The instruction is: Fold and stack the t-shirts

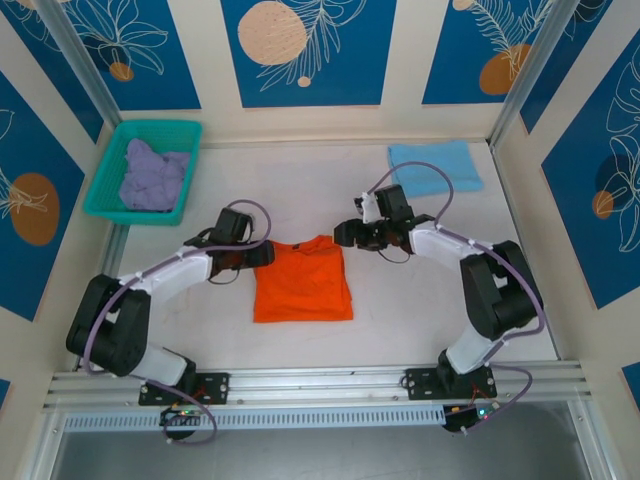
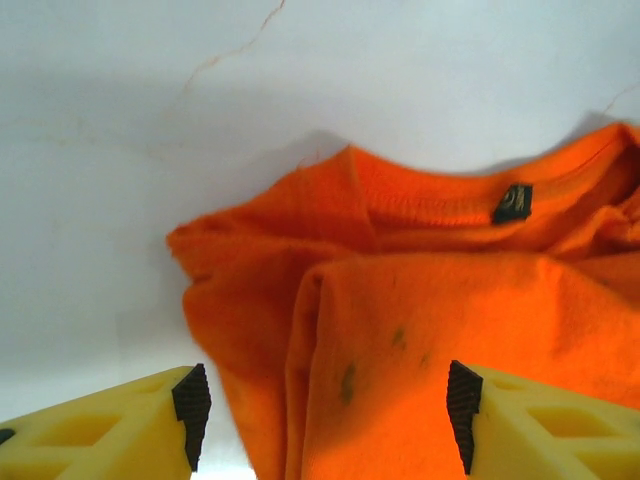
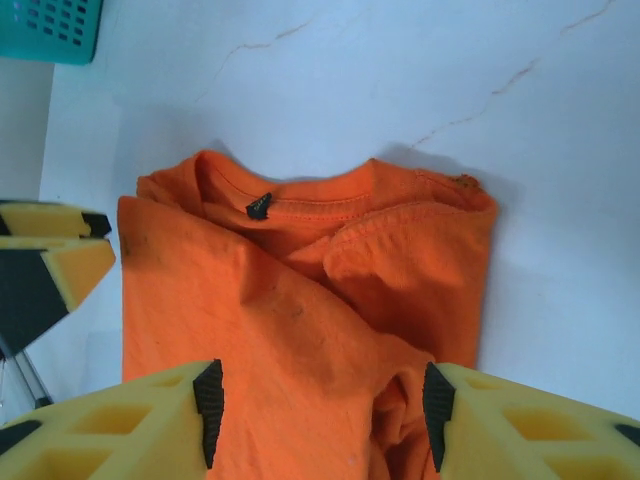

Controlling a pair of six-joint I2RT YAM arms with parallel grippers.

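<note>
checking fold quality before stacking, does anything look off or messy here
The orange t-shirt has small dark spots on the cloth, and its fold is uneven, with cloth bunched beside the collar. The lavender t-shirt lies crumpled in the teal basket, not yet folded. The light blue t-shirt lies flat and tidy.

Dark specks point(image 2: 347, 380) mark the bright orange cloth t-shirt point(image 1: 302, 290); the light blue folded t-shirt point(image 1: 433, 167) and pale lavender crumpled t-shirt point(image 1: 153, 178) are plain.

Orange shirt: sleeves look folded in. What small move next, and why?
Probably lower the open left end effector and right end effector onto the orange shirt's collar-end corners and pinch: it lies flat, larger than the folded blue shirt.
</note>
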